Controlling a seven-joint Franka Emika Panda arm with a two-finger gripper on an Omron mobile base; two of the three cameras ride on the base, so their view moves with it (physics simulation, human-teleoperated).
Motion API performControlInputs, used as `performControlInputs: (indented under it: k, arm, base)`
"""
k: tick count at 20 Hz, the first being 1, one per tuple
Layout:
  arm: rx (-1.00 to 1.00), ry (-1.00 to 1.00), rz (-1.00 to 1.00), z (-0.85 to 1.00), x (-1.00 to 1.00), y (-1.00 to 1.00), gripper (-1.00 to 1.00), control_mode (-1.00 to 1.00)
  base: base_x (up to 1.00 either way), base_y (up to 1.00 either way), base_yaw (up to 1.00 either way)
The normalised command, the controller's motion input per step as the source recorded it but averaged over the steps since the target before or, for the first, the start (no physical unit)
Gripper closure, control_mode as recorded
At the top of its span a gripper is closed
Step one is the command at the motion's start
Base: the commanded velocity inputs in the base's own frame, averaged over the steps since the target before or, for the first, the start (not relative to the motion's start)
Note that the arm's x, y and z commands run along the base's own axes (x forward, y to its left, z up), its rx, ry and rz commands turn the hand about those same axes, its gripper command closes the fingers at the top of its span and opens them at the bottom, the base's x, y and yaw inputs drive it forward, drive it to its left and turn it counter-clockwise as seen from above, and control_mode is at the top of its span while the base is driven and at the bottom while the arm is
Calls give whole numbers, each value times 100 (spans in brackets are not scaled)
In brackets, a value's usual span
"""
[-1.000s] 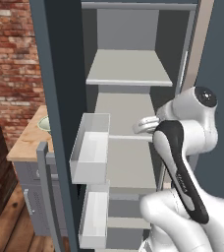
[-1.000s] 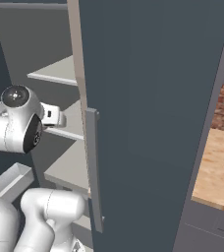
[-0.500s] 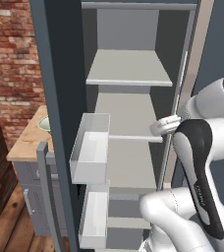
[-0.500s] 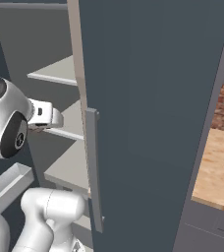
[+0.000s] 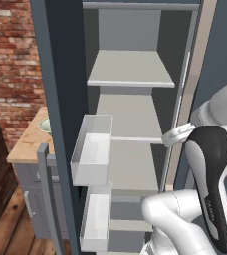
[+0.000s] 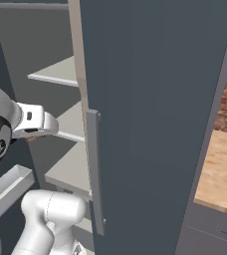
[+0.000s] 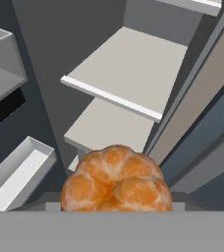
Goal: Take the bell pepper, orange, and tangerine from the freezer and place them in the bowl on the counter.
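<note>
Where the hand view looks along the tool (image 7: 116, 209), a lumpy orange fruit (image 7: 116, 178) sits pinched in it, before the freezer (image 7: 128, 78) shelves.

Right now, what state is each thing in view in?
freezer: doors open, visible shelves bare
upper door bin: empty
lower door bin: empty
peeled citrus fruit: held off the shelves at the end effector
end effector: shut on the fruit
bowl: on the counter, contents hidden

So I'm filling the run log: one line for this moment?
phase: carry | held: tangerine | place: by freezer shelves | bowl: on counter
</note>
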Motion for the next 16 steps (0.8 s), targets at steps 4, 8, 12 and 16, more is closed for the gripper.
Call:
performControlInputs:
  k: [4, 8, 12, 16]
  arm:
    - [0, 2, 0, 0, 0, 0, 100, -100]
    - [0, 1, 0, 0, 0, 0, 100, -100]
    - [0, 0, 0, 0, 0, 0, 100, -100]
    - [0, 0, 0, 0, 0, 0, 100, 100]
  base:
    - [0, 0, 0]
    - [0, 0, 0]
    - [0, 0, 0]
    - [-19, 0, 0]
